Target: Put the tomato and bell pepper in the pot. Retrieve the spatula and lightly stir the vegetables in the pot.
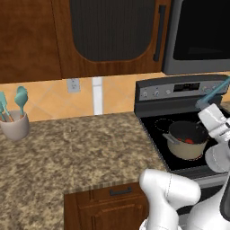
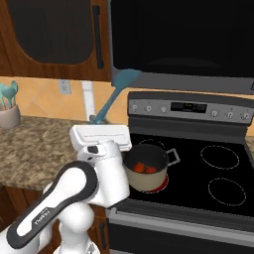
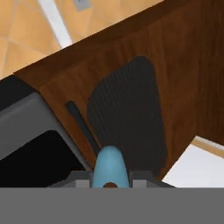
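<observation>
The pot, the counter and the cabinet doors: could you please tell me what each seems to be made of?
The pot looks like enamelled or ceramic-coated metal: matte cream sides, grey rim, looped metal handles. The counter looks like polished granite, judging by its speckled brown and grey mottling. The cabinet doors look like stained wood with reddish-brown grain; the dark ribbed inset panel could be mesh or textured glass, which I cannot settle.

White glossy arm, rounded links, dark joints, grey lettering on forearm, boxy white hand.
</observation>
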